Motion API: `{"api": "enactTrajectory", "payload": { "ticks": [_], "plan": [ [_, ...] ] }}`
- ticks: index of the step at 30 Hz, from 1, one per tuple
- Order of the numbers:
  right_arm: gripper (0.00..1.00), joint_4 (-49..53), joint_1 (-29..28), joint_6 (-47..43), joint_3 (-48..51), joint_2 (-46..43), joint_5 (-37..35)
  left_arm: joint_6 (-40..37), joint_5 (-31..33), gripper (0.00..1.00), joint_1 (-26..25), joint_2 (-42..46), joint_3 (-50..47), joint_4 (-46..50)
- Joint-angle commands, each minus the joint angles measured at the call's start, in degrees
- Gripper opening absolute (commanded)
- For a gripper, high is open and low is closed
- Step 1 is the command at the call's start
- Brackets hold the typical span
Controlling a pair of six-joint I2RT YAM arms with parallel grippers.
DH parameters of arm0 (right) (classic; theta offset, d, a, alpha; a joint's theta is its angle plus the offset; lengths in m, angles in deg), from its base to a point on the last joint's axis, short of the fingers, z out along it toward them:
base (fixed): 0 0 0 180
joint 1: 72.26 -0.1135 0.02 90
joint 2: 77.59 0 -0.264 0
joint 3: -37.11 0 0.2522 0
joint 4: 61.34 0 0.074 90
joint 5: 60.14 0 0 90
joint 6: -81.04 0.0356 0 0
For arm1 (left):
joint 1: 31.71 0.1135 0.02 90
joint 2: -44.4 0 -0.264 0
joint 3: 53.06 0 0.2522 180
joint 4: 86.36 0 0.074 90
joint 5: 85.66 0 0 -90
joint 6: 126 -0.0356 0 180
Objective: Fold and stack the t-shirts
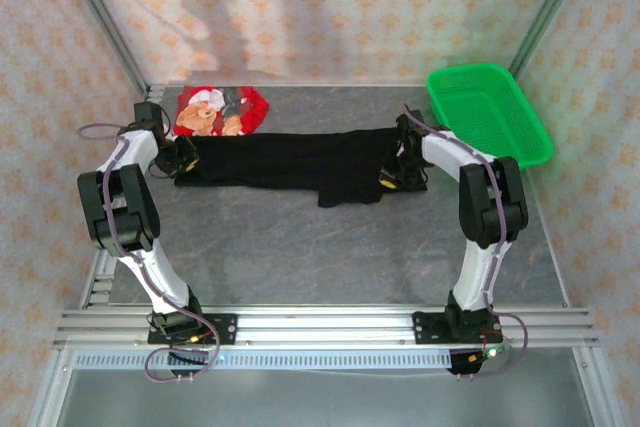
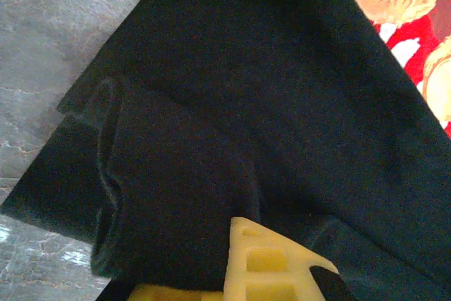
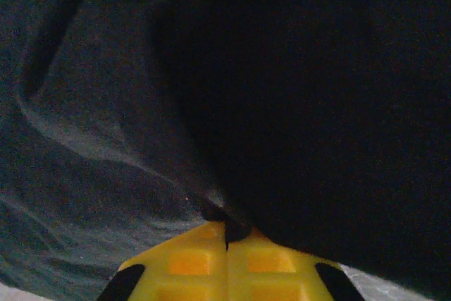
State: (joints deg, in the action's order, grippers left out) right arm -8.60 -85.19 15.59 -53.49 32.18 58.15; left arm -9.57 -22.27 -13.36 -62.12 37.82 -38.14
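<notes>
Black t-shirt (image 1: 285, 159) lies stretched across the bench (image 1: 330, 247) between both arms. Right jaws are pressed together, pinching a fold of it. Left jaws are closed too, apparently on its edge. Red t-shirt (image 1: 215, 112) sits just behind, back-left.

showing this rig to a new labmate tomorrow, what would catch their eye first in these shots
The black t-shirt stands out first, stretched in a long band across the middle of the table, with the left gripper and the right gripper pinching its ends. Next come the bright green basket at the far right corner and the red t-shirt with its cartoon print, folded up at the far left just behind the black one.
</notes>
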Motion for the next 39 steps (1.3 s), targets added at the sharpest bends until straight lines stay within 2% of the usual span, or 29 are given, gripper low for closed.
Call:
{"api": "enactTrajectory", "payload": {
  "ticks": [1,12,20,29,33,35,39],
  "plan": [
    [0.0,2.55,0.04,-0.35,-2.15,-2.62,-1.64,-1.55,-0.15,0.0,-0.24,1.93,-0.83,-0.18],
    [0.0,17.81,0.01,-2.49,-1.42,-12.17,-1.49,-2.08,-0.38,0.0,-0.23,1.5,-1.54,-0.5],
    [0.0,19.97,-0.08,-3.37,-4.95,-7.03,0.13,-2.68,-0.37,0.0,-0.24,1.58,-1.97,-0.22],
    [0.01,22.22,-0.87,-4.77,-13.73,1.07,0.81,-3.5,-0.15,0.0,-0.16,2.52,-2.7,0.95],
    [0.03,22.09,-0.59,-6.06,-8.37,-1.29,-2.66,-3.5,-0.55,0.0,-0.23,3.07,-3.54,0.69],
    [0.06,20.14,0.11,-5.58,-4.85,-2.7,-2.8,-3.41,-0.64,0.0,-0.24,3.12,-3.98,0.51],
    [0.39,13.41,0.8,-4.79,-0.09,-4.83,-3.69,-3.24,-1.25,0.0,-0.24,2.57,-4.39,-0.18]
  ]
}}
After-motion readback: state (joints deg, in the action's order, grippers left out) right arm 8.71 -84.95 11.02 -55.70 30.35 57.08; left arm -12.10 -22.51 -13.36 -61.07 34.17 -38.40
